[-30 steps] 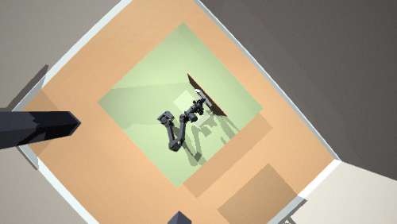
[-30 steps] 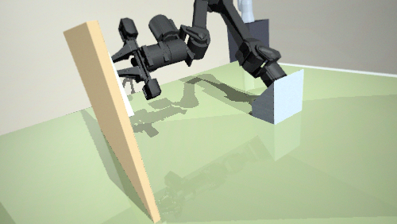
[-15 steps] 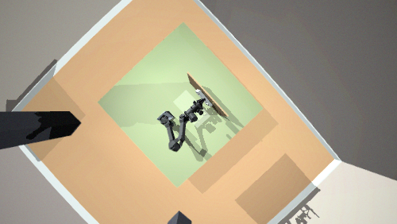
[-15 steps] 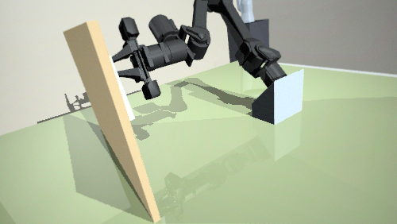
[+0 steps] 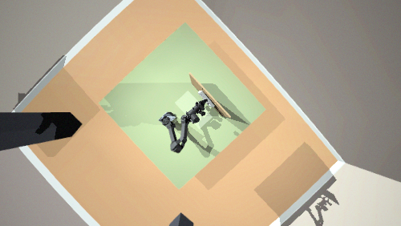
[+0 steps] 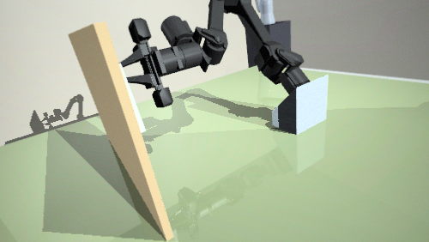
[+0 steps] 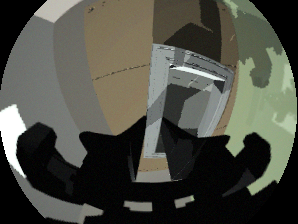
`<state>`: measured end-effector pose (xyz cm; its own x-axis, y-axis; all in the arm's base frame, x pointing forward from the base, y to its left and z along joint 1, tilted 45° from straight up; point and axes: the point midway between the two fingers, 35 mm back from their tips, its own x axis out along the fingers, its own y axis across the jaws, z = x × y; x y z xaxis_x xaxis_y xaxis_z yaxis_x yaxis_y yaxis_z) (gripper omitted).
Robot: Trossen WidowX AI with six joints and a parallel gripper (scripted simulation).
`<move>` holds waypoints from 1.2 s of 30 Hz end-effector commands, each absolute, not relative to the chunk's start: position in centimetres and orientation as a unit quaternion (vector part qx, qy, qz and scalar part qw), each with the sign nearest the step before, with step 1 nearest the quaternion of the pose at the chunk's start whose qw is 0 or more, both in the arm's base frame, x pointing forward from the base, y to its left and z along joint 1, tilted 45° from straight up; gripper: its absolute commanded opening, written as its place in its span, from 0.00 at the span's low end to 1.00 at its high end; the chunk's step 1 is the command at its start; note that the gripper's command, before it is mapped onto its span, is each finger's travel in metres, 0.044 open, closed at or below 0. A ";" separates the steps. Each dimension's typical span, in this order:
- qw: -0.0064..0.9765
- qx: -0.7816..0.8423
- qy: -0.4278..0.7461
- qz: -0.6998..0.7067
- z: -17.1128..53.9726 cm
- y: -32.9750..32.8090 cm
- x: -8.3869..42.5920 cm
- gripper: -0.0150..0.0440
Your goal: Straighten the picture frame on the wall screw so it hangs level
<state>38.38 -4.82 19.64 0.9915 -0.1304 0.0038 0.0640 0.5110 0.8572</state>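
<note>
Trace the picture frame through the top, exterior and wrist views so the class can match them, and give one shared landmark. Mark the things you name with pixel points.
Top: picture frame (image 5: pixel 211 105) (image 6: pixel 136 112) (image 7: pixel 154 100), right of centre, seen nearly edge-on.
Exterior: left of centre, a pale sliver behind the wooden board's edge.
Wrist: centre and right of centre, its front visible.
Landmark: the wooden board (image 5: pixel 195 82) (image 6: pixel 116 103) (image 7: pixel 117 50) behind the frame.
</note>
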 end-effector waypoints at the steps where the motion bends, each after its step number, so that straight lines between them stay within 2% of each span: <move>1: 0.876 0.477 -0.034 -0.057 19.6 -4.8 38.4 0.25; 36: 0.915 0.398 -0.030 -0.060 19.7 -4.7 38.4 0.25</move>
